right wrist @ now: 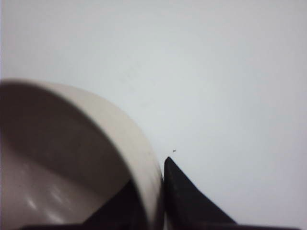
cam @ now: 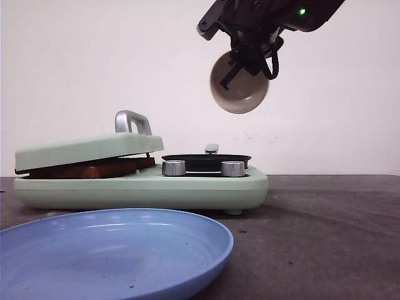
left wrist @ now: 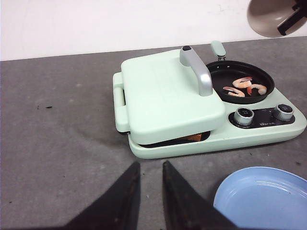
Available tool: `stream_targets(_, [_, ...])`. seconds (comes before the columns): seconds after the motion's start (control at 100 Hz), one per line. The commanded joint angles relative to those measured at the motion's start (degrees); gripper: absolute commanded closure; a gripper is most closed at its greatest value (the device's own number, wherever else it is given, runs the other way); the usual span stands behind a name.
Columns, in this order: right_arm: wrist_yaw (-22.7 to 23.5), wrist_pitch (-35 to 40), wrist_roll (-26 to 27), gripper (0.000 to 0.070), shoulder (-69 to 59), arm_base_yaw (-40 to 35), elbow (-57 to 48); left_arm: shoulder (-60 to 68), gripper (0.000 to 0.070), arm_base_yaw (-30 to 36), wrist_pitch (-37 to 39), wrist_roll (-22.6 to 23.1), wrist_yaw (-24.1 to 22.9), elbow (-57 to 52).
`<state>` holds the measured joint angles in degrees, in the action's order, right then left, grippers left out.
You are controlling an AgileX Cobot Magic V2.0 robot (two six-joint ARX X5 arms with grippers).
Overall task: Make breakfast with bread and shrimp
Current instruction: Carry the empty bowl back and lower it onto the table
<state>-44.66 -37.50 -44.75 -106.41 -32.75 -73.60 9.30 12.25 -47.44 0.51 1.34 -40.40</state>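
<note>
Nearest, a blue plate (cam: pixel 112 250) lies on the dark table (cam: pixel 325 237), and the left gripper (left wrist: pixel 149 178) hovers over bare tabletop just short of the appliance, its fingers a narrow gap apart with nothing between them. Behind the plate stands a mint-green breakfast maker (cam: pixel 144 187). Its lid (left wrist: pixel 168 93) rests tilted on the bread (cam: pixel 87 169), which lies flat under it, only a browned edge showing. Beside the lid, three shrimp (left wrist: pixel 244 87) lie curled in the black pan (left wrist: pixel 225 76), their long axes roughly along the maker's length. Beyond and above, the right gripper (right wrist: pixel 162 184) pinches the rim of a beige bowl (cam: pixel 237 84), tipped on its side high over the pan.
</note>
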Motion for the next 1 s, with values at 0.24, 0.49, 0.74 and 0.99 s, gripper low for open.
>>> stream_targets(0.24, [-3.06, 23.41, 19.47, 0.0696, 4.94, 0.17, -1.09, -0.02, 0.0671, 0.09, 0.66, 0.28, -0.28, -0.35])
stream_targets(0.49, [6.99, 44.30, 33.83, 0.0696, 12.92, 6.01, -1.14, -0.02, 0.0671, 0.09, 0.46, 0.24, -0.28, -0.35])
stream_targets(0.74, [29.77, 64.04, 53.09, 0.0697, 17.68, 15.39, -1.20, -0.02, 0.0671, 0.09, 0.44, 0.15, -0.31, -0.35])
stream_targets(0.99, [50.03, 72.63, 57.90, 0.0697, 17.20, 24.17, -1.20, -0.02, 0.0671, 0.09, 0.44, 0.11, -0.31, -0.35])
